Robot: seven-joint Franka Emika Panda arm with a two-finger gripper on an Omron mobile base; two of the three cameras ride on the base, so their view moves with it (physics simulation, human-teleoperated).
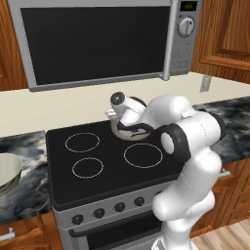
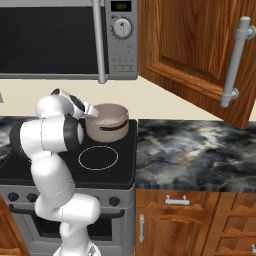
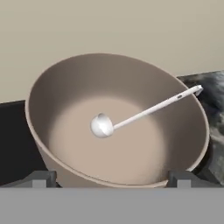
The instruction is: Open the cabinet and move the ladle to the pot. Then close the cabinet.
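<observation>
The pot point(image 3: 43, 100), beige outside and inside, stands on the stove's back right burner point(image 2: 107, 125). The ladle point(image 3: 144, 111) lies inside it, its round silver bowl on the pot's floor and its thin handle leaning on the rim at the right. My gripper point(image 3: 113, 178) hovers just above the pot point(image 2: 90, 113), open, with one fingertip point(image 3: 41, 177) on each side and nothing between them. The cabinet point(image 2: 190, 55) is up on the right, its door swung open, the grey bar handle point(image 2: 235, 62) at its free edge.
A black stovetop point(image 1: 97, 156) with ring burners sits under a steel microwave point(image 1: 97, 39). A pale bowl point(image 1: 7, 173) rests on the marble counter at the far left. More marble counter point(image 2: 200, 150) stretches right of the stove, above wooden drawers point(image 2: 177, 201).
</observation>
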